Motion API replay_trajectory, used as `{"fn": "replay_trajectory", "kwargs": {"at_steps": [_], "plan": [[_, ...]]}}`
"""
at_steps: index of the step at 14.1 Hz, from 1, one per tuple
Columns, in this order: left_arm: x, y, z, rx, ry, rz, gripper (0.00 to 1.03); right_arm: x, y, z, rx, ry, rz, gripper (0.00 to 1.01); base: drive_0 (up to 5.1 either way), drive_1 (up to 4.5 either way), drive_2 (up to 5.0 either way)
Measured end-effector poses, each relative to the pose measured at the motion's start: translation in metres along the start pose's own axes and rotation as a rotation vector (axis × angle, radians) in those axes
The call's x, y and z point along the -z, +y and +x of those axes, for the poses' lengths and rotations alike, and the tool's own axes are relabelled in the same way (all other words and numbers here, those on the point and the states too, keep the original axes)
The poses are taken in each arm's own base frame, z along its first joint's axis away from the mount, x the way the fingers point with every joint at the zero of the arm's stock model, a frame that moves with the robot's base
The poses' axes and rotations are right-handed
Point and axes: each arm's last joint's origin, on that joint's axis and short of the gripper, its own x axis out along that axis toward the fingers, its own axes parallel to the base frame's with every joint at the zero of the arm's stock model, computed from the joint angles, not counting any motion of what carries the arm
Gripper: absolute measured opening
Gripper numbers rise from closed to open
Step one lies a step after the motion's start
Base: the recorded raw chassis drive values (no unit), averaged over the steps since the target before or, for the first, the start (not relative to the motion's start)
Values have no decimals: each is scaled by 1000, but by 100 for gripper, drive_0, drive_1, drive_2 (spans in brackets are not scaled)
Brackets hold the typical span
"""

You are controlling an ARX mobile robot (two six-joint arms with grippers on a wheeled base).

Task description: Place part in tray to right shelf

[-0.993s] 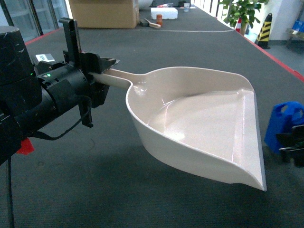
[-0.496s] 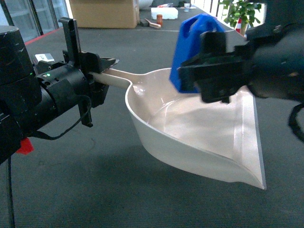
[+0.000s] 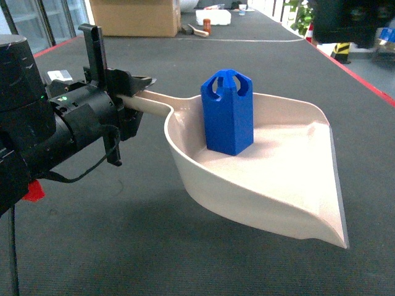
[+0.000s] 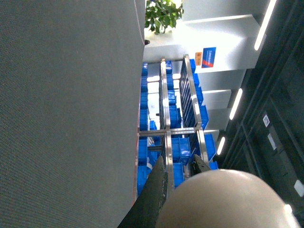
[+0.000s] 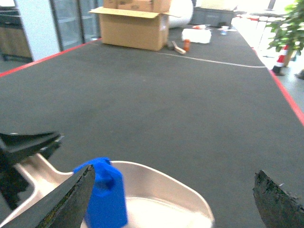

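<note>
The blue part (image 3: 227, 111) stands upright inside the beige tray (image 3: 296, 185), near its back wall and free of both grippers. My left gripper (image 3: 137, 92) is shut on the tray's handle (image 3: 151, 102) and holds the tray above the dark table top. In the left wrist view the beige handle (image 4: 223, 199) fills the space between the left gripper's (image 4: 178, 156) fingers. My right gripper (image 5: 173, 199) hangs open above the tray (image 5: 156, 199), its fingers (image 5: 71, 199) wide apart, with the part (image 5: 104, 194) beside its left finger. The right shelf is out of view.
A dark table top (image 3: 247, 61) stretches ahead, edged by a red line (image 3: 364, 80). A cardboard box (image 3: 136, 15), a white box (image 3: 213, 16) and a potted plant (image 3: 302, 15) stand far back. Distant steel racks with blue crates (image 4: 166, 118) show in the left wrist view.
My right gripper brought the part from the low right up over the tray, let it go and pulled away upward. The part now stands in the tray. The left arm has not moved.
</note>
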Motion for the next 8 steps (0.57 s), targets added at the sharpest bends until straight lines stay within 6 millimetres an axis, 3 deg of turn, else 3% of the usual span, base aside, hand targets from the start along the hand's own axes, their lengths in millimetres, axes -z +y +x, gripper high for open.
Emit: {"fn": "replay_trajectory", "kwargs": {"at_steps": [3, 5, 8], "plan": [[0, 0, 0, 1, -1, 0, 12, 7, -7, -35, 162, -62, -45, 98, 0, 0, 0], [0, 0, 0, 1, -2, 0, 12, 11, -7, -45, 185, -60, -62, 98, 0, 0, 0], [0, 0, 0, 0, 0, 0, 12, 27, -22, -110, 402, -47, -84, 98, 0, 0, 0]]}}
